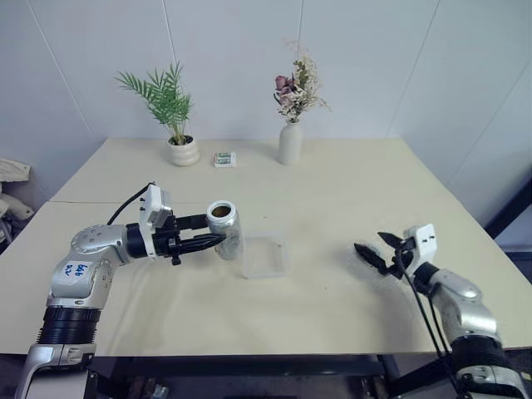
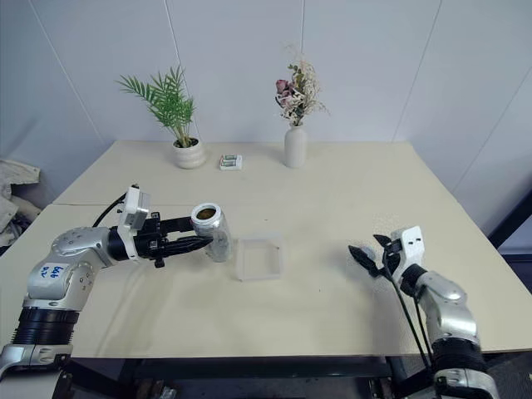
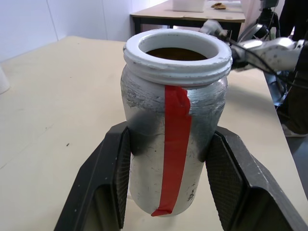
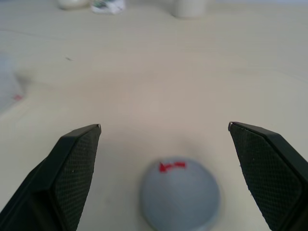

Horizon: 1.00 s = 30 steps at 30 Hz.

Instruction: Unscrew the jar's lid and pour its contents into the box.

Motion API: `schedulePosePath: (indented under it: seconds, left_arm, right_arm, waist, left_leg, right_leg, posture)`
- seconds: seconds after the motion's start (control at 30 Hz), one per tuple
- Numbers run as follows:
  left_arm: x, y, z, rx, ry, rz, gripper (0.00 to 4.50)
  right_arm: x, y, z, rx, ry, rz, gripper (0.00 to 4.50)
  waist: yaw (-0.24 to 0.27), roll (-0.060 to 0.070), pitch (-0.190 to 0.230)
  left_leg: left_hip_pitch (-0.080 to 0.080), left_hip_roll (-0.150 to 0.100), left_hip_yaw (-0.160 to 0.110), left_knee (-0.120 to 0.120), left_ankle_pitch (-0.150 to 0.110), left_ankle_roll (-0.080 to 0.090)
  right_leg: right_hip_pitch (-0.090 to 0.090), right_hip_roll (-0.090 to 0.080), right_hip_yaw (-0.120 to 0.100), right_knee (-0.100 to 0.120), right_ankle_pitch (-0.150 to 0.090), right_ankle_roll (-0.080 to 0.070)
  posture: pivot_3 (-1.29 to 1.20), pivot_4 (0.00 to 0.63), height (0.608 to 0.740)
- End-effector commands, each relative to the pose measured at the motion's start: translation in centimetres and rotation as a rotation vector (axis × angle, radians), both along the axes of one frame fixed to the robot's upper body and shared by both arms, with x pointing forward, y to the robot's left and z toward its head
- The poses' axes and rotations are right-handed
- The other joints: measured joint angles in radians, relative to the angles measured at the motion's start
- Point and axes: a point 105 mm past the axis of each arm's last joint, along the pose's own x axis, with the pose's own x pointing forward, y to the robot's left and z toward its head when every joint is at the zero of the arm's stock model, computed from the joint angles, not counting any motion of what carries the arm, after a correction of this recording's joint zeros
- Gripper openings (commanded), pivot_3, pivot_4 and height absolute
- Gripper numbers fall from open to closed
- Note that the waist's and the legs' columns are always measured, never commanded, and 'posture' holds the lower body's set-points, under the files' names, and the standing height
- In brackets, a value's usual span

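My left gripper [image 1: 218, 230] is shut on the jar [image 1: 224, 230], a silvery cylinder with a red strip [image 3: 175, 139]. It holds the jar just left of the box [image 1: 249, 270], tilted a little. The jar's white threaded mouth is uncovered, and brown contents [image 3: 175, 54] show inside. The box is a shallow clear square container lying on the table. At the right of the table my right gripper [image 1: 378, 248] stands open, low over the surface. The grey lid [image 4: 180, 195], marked with a small red arrow, lies on the table between the open fingers [image 4: 77, 163], touching neither.
A potted palm [image 1: 183, 151], a small patterned packet [image 1: 224, 159] and a white flower vase [image 1: 289, 143] stand along the table's far edge. The wide beige table [image 1: 332, 191] lies between the box and my right gripper.
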Motion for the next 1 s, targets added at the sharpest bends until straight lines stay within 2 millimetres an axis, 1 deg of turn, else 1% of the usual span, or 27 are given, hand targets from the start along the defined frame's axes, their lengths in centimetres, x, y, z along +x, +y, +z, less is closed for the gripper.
schedulePosePath:
  seconds: [0.03,0.1,0.23,0.3,0.43,0.53,0.63,0.77,0.87,0.97,1.0]
  left_arm:
    - [0.0,0.2,1.4,0.029,-0.066,0.000,1.90]
    - [0.2,0.2,1.4,0.037,-0.067,0.004,1.90]
    - [1.5,-0.2,1.8,0.043,-0.055,0.011,1.90]
    - [2.0,-0.3,2.0,0.047,-0.057,0.013,1.90]
    - [2.8,-0.5,2.4,0.066,-0.063,0.026,1.90]
    - [3.5,-0.7,2.5,0.100,-0.064,0.042,1.90]
    - [4.4,-0.8,2.6,0.150,-0.076,0.099,1.90]
    - [5.7,-0.4,2.8,0.187,-0.071,0.215,1.90]
    - [5.8,-0.7,3.3,0.205,-0.124,0.200,1.90]
    - [6.1,-0.9,2.8,0.262,-0.166,0.214,1.90]
    - [6.4,-1.0,2.4,0.326,-0.198,0.235,1.90]
  right_arm:
    - [-2.8,2.0,5.4,-0.115,-0.124,0.194,4.48]
    - [-3.7,2.7,6.3,-0.154,-0.130,0.243,4.48]
    - [-5.8,4.1,8.9,-0.258,-0.155,0.386,4.48]
    - [-6.6,4.5,9.5,-0.285,-0.152,0.430,4.48]
    - [-7.4,4.3,10.8,-0.327,-0.159,0.460,4.48]
    - [-8.2,4.3,12.0,-0.323,-0.166,0.472,4.48]
    - [-9.1,4.1,11.4,-0.329,-0.155,0.458,4.48]
    - [-9.4,3.4,10.8,-0.305,-0.148,0.402,4.48]
    - [-9.6,3.4,10.2,-0.273,-0.141,0.386,4.48]
    - [-9.7,3.7,9.9,-0.258,-0.138,0.386,4.48]
    - [-9.7,3.8,9.8,-0.247,-0.139,0.386,4.48]
  waist:
    - [0.001,0.000,0.000]
    - [0.001,0.000,0.000]
    - [0.002,0.000,0.000]
    - [0.003,-0.001,0.000]
    - [0.003,-0.001,0.000]
    - [0.004,-0.001,0.000]
    - [0.010,-0.001,0.000]
    - [0.016,-0.001,0.000]
    - [0.020,-0.001,0.000]
    - [0.022,-0.001,0.000]
    - [0.024,-0.001,0.000]
  left_leg:
    - [0.000,0.000,0.000,0.000,0.000,0.000]
    - [0.000,0.000,0.000,0.000,0.000,0.000]
    - [0.000,0.000,0.000,0.002,0.000,0.000]
    - [0.000,0.000,0.000,0.003,0.000,0.000]
    - [-0.001,0.000,0.000,0.003,0.000,0.000]
    - [-0.001,0.000,0.000,0.003,0.000,0.000]
    - [-0.001,0.000,0.000,0.003,0.000,0.001]
    - [-0.001,0.000,0.000,0.003,-0.001,0.001]
    - [-0.001,0.000,0.000,0.003,-0.001,0.001]
    - [-0.001,0.000,0.000,0.003,-0.001,0.001]
    - [-0.001,0.000,0.000,0.003,-0.001,0.001]
  right_leg:
    - [0.000,0.000,0.000,0.000,0.000,0.000]
    - [0.000,0.000,0.000,0.000,0.000,0.000]
    - [0.001,0.000,0.000,-0.001,0.000,0.000]
    - [0.001,0.000,0.000,-0.002,0.000,0.000]
    - [0.001,0.000,0.000,-0.002,0.000,0.000]
    - [0.001,0.000,0.000,-0.002,0.000,0.000]
    - [0.001,0.000,0.000,-0.002,0.000,0.000]
    - [0.001,0.000,0.000,-0.002,0.000,0.001]
    - [0.001,0.000,0.000,-0.001,0.000,0.001]
    - [0.001,0.000,0.000,-0.001,0.000,0.001]
    - [0.001,0.000,0.000,-0.001,0.000,0.001]
  posture:
    - [0.00,0.150,0.740]
    - [0.00,0.150,0.740]
    - [0.00,0.150,0.740]
    - [0.00,0.150,0.740]
    - [0.00,0.150,0.740]
    - [0.00,0.150,0.740]
    - [0.00,0.150,0.740]
    - [0.00,0.150,0.740]
    - [0.00,0.150,0.740]
    - [0.00,0.150,0.740]
    - [0.00,0.150,0.740]
